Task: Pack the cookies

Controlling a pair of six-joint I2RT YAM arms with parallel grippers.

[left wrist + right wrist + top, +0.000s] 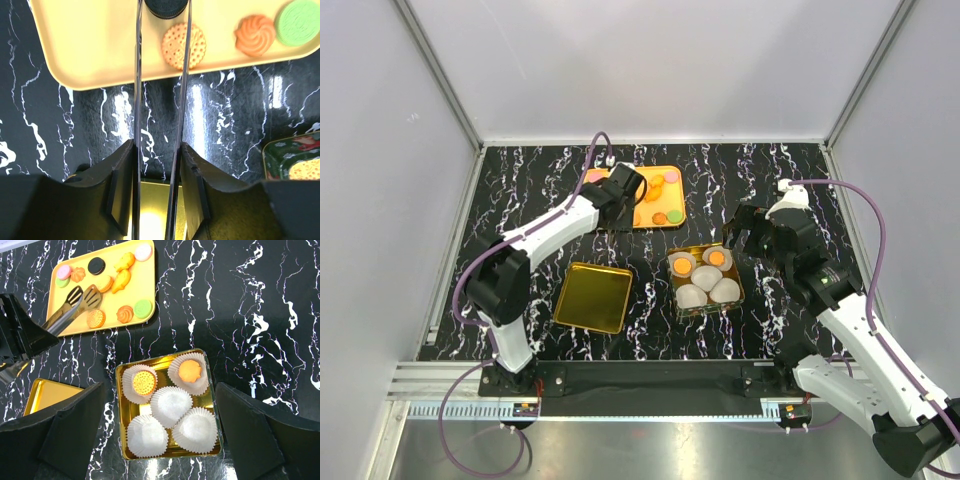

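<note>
"Cookies (96,318), where are they?"

"Start at the left gripper (157,155): it's clamped on tongs (75,302), whose tips sit over the yellow tray (145,285). Most lie there, a round orange one just beside the tips."

"And the right gripper (742,238)?"

"Jaws wide apart, above the gold tin (120,405). Two of its five cups (195,430) hold one each. A lid (592,297) lies on the desk (250,315), left of the tin."

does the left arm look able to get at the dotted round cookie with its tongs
Probably yes: the left tool holds the tongs open over the yellow tray, one blade crossing the dotted round cookie, and nothing covers it.
</note>
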